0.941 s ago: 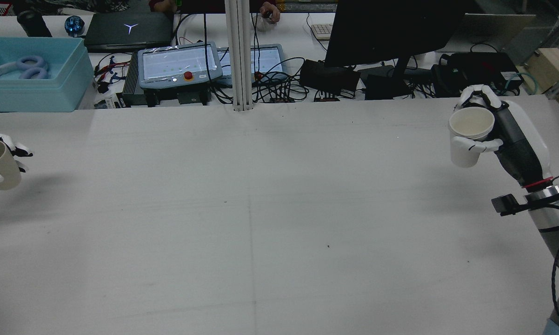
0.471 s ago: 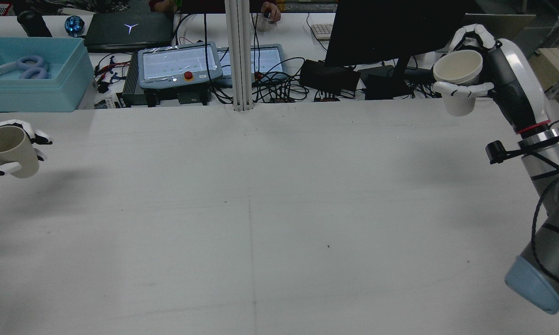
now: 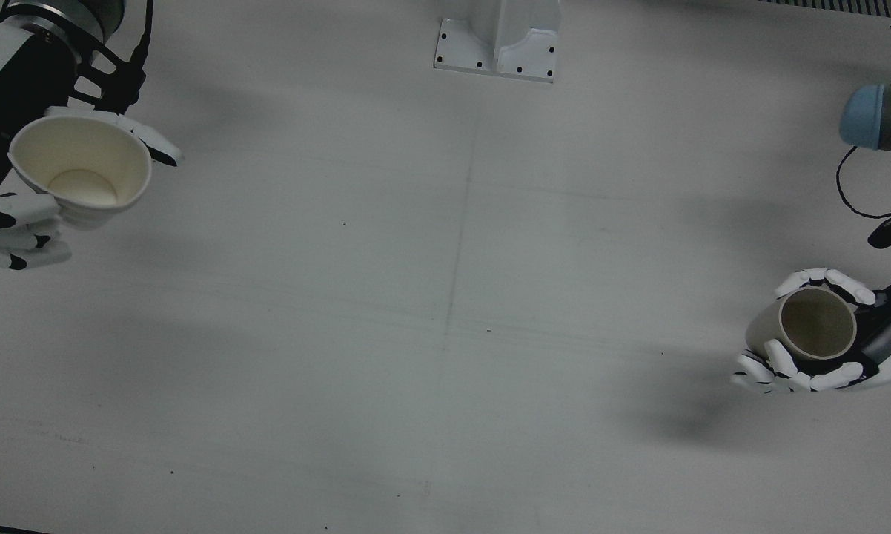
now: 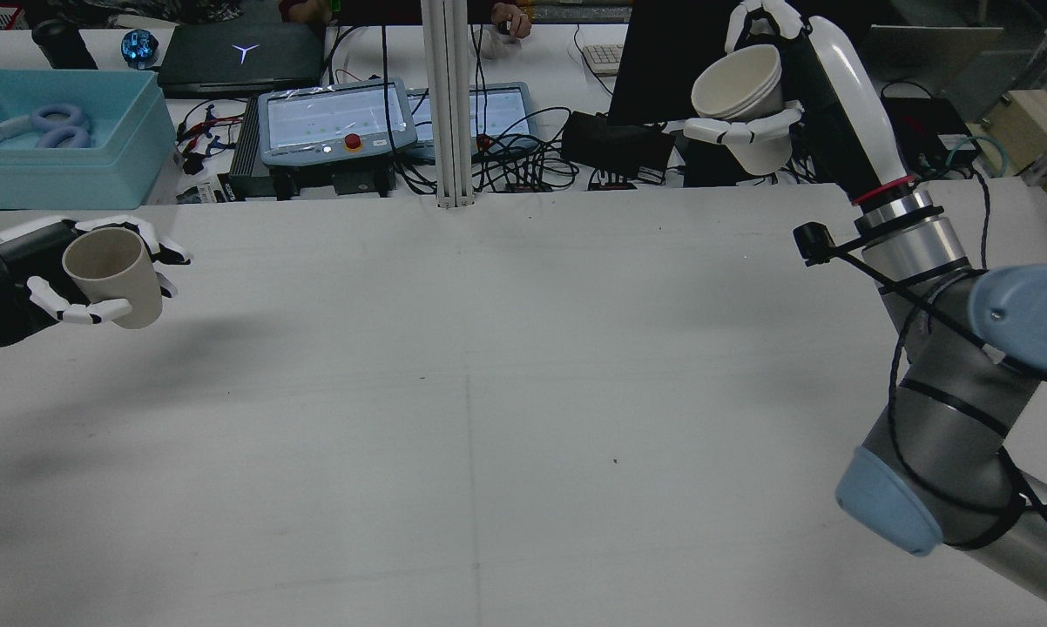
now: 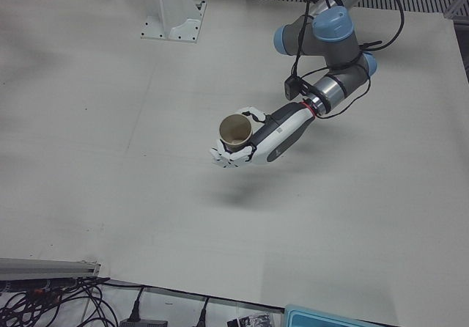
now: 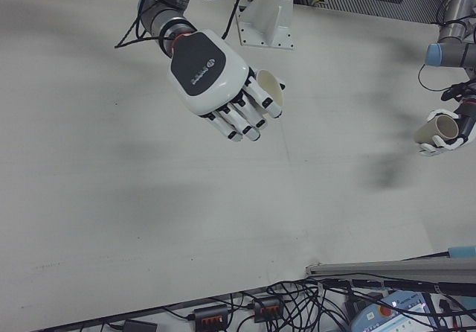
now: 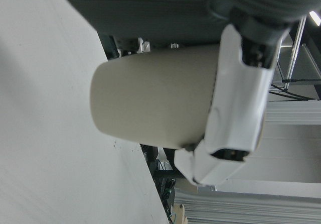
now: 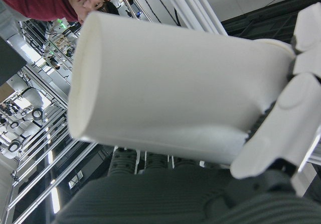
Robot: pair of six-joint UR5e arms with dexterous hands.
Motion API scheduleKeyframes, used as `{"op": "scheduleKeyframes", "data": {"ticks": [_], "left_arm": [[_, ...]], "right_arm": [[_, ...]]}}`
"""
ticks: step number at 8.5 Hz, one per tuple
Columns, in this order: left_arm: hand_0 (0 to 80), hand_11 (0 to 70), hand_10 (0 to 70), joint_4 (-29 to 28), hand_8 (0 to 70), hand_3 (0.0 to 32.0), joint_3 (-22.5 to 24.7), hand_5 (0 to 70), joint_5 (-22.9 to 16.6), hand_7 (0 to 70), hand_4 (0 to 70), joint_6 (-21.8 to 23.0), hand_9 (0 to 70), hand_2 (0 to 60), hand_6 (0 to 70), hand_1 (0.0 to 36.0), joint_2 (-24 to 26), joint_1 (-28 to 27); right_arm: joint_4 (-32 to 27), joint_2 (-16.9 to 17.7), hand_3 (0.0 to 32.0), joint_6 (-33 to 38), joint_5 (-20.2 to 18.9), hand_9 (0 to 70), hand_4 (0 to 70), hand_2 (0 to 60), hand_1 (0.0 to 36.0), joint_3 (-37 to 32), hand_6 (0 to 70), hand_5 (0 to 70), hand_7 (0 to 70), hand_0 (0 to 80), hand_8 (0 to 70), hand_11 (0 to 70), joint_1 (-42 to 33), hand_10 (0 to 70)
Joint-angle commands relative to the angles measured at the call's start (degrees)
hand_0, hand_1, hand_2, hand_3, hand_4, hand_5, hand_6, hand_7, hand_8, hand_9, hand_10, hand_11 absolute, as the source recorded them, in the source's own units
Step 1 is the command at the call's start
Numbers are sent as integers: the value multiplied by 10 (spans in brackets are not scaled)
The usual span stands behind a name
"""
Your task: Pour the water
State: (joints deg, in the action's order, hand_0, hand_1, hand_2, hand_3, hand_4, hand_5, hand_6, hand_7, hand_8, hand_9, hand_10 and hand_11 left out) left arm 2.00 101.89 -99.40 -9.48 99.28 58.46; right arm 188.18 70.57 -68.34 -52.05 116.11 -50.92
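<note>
Right robot hand (image 4: 763,83) is raised high over the far right part of the tabletop (image 4: 489,392), fingers wrapped around a white paper cup (image 4: 744,96); the cup is tipped slightly toward the centre, mouth up. The front view shows the same white paper cup (image 3: 82,174) from above: inside looks pale, no liquid can be made out. Right hand view: the cup wall (image 8: 170,88) fills the frame, fingers (image 8: 286,118) pressed against its rim end. Left robot hand (image 4: 70,274) sits lower, well above the tabletop at its left edge, closed around a beige cup (image 4: 112,277) held roughly upright with a slight lean. In the front view the beige cup (image 3: 809,330) shows a darker interior; contents cannot be told. In the left-front view its shadow (image 5: 238,195) falls on the tabletop below it, so the cup is clear of the surface. The two cups are well apart, on opposite sides of the tabletop. Beyond the far edge of the tabletop: two teach pendants (image 4: 336,122), a light blue bin (image 4: 62,152), a black monitor (image 4: 715,52), tangled cables (image 4: 523,165).
</note>
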Motion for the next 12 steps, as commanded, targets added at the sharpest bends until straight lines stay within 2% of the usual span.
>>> {"op": "scheduleKeyframes", "data": {"ticks": [1, 2, 3, 4, 7, 9, 10, 11, 12], "left_arm": [[800, 361, 222, 27, 203, 0, 5, 700, 28, 280, 216, -13, 235, 600, 296, 360, 41, -122], [800, 353, 217, 43, 196, 0, 5, 700, 76, 276, 215, -15, 228, 600, 289, 360, 65, -177], [800, 354, 217, 70, 195, 0, 3, 700, 108, 274, 216, -16, 227, 600, 289, 360, 102, -226], [800, 355, 218, 98, 195, 0, -6, 700, 109, 270, 213, -16, 227, 600, 285, 360, 147, -257], [800, 359, 221, 157, 197, 0, -8, 700, 116, 273, 214, -17, 230, 600, 290, 360, 236, -267], [800, 361, 222, 171, 203, 0, -36, 700, 120, 278, 219, -15, 235, 600, 298, 360, 300, -268], [800, 361, 222, 172, 203, 0, -61, 700, 124, 279, 218, -16, 236, 600, 298, 360, 328, -269], [800, 360, 222, 172, 203, 0, -71, 700, 140, 276, 217, -16, 235, 600, 296, 360, 340, -296], [800, 361, 223, 171, 206, 0, -73, 700, 158, 280, 219, -15, 238, 600, 300, 360, 341, -324]], "right_arm": [[1, -67, 0, -88, 46, 480, 101, 232, 125, -10, 526, 700, 697, 480, 380, 609, 52, 428], [1, -73, 0, -101, 50, 474, 111, 229, 136, -11, 535, 700, 700, 491, 375, 604, 64, 424], [1, -80, 0, -119, 50, 467, 118, 226, 145, -11, 538, 700, 700, 499, 369, 599, 83, 420], [2, -88, 0, -133, 51, 456, 125, 222, 152, -11, 541, 700, 700, 508, 361, 592, 100, 414], [1, -89, 0, -194, 99, 438, 102, 210, 149, -13, 515, 700, 691, 504, 345, 583, 201, 408], [2, -96, 0, -215, 99, 433, 100, 200, 151, 0, 510, 700, 685, 508, 342, 575, 220, 402], [2, -106, 0, -265, 99, 443, 103, 204, 158, 30, 518, 700, 699, 515, 351, 589, 222, 412], [5, -105, 0, -308, 98, 461, 105, 224, 161, 60, 529, 700, 700, 514, 364, 617, 231, 431], [20, -90, 0, -349, 94, 459, 100, 253, 170, 91, 516, 700, 700, 514, 350, 616, 235, 429]]}}
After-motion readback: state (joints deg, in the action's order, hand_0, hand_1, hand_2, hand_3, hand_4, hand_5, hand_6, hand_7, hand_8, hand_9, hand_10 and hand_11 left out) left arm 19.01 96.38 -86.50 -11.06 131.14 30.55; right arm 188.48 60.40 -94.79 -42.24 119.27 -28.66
